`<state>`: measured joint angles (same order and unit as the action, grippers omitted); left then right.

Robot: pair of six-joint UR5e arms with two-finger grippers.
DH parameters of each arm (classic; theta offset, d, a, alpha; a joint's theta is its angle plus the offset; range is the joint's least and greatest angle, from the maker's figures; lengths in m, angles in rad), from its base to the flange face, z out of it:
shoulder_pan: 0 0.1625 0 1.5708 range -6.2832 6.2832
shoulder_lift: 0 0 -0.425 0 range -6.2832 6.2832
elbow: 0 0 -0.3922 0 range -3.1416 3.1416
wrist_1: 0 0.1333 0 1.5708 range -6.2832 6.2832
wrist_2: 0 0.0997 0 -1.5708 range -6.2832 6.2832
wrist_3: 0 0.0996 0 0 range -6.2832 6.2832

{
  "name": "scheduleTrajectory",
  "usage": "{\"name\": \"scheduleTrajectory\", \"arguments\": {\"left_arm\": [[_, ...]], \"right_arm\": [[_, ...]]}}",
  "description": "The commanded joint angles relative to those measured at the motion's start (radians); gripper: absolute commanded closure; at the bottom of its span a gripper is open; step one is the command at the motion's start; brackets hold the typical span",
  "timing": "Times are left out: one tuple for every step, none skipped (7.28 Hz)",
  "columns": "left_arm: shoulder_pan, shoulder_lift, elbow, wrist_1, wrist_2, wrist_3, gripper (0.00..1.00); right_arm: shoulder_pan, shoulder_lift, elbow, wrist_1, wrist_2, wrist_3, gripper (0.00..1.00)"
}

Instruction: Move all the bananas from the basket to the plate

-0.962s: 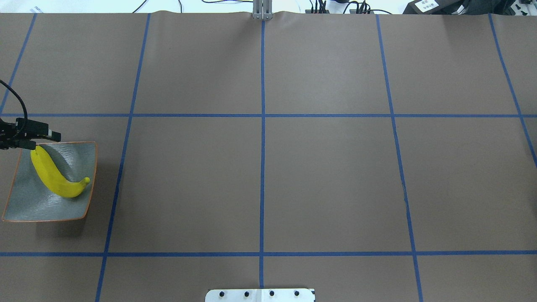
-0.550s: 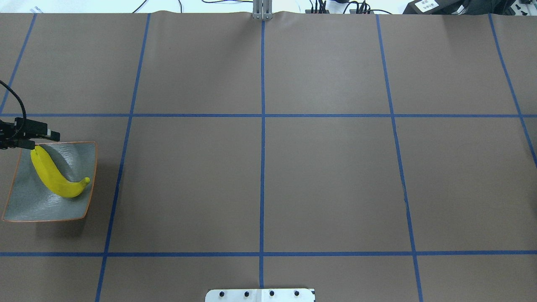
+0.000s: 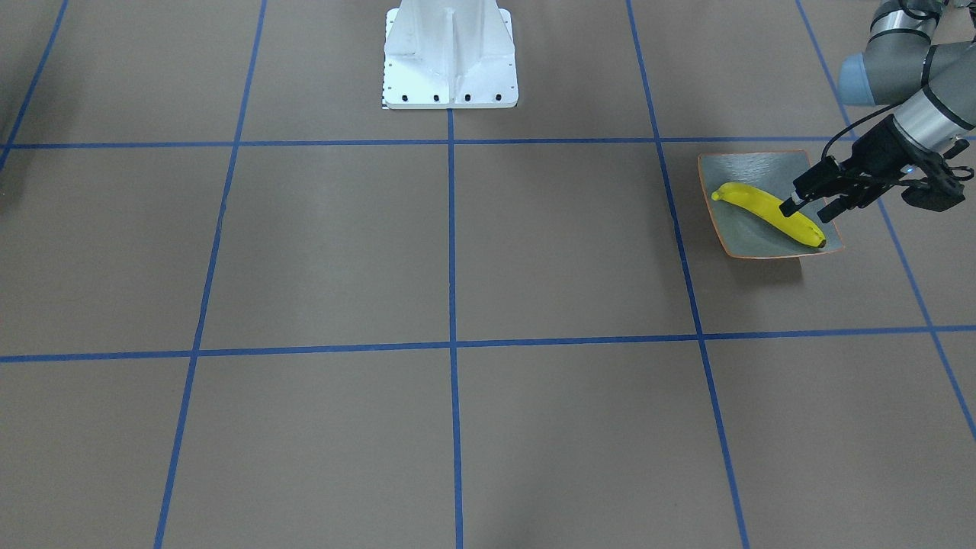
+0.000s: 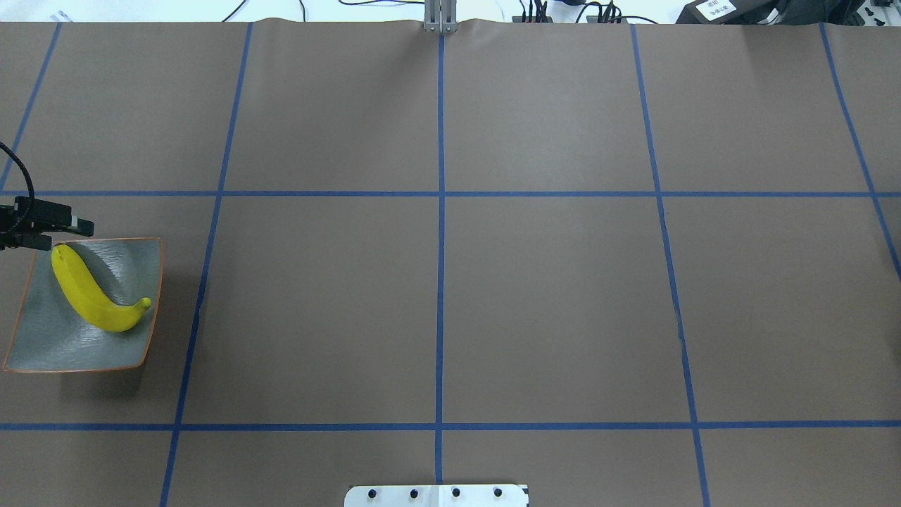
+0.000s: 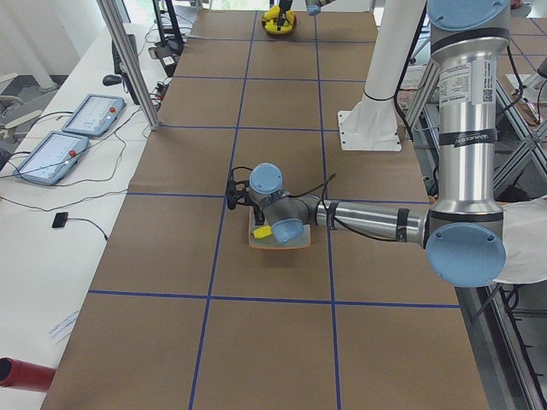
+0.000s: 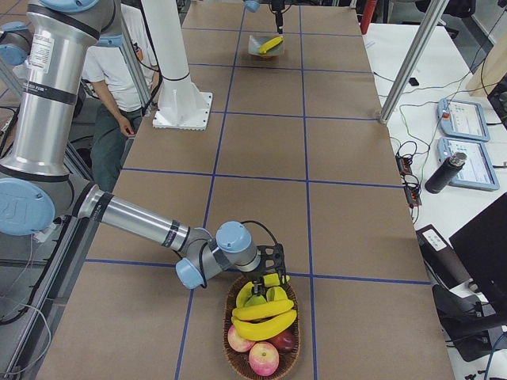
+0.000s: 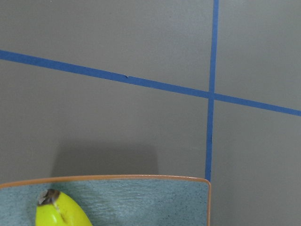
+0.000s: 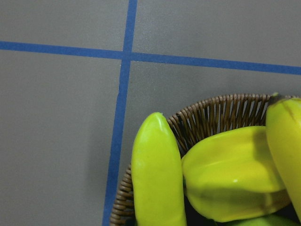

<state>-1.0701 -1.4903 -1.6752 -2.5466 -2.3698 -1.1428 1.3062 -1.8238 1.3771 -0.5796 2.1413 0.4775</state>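
Now our left gripper [image 3: 810, 204], jaws spread and empty, hovers at the right edge of the plate [image 3: 755, 168], where one banana [image 3: 751, 200] lies. We should lift straight up, clear of it. Lower centre, the right gripper [image 6: 268, 265] is at the basket [image 8: 211, 115]; its grip we cannot tell.

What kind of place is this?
Probably a robotics lab: a table gridded with blue tape, a large robot arm working over it, and what look like teach pendants wired up alongside.
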Motion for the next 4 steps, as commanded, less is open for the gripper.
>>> {"name": "scheduleTrajectory", "arguments": {"left_arm": [[-0.002, 0.001, -0.001, 0.0, 0.0, 0.0, 0.0], [-0.002, 0.001, -0.001, 0.0, 0.0, 0.0, 0.0], [-0.004, 0.001, 0.0, 0.0, 0.0, -0.001, 0.0], [-0.004, 0.001, -0.001, 0.0, 0.0, -0.002, 0.0]], "right_arm": [[-0.005, 0.0, -0.001, 0.0, 0.002, 0.001, 0.52], [-0.007, 0.004, -0.001, 0.0, 0.003, 0.003, 0.32], [-0.007, 0.005, 0.002, 0.0, 0.003, 0.003, 0.23], [-0.007, 0.005, 0.0, 0.0, 0.003, 0.001, 0.17]]}}
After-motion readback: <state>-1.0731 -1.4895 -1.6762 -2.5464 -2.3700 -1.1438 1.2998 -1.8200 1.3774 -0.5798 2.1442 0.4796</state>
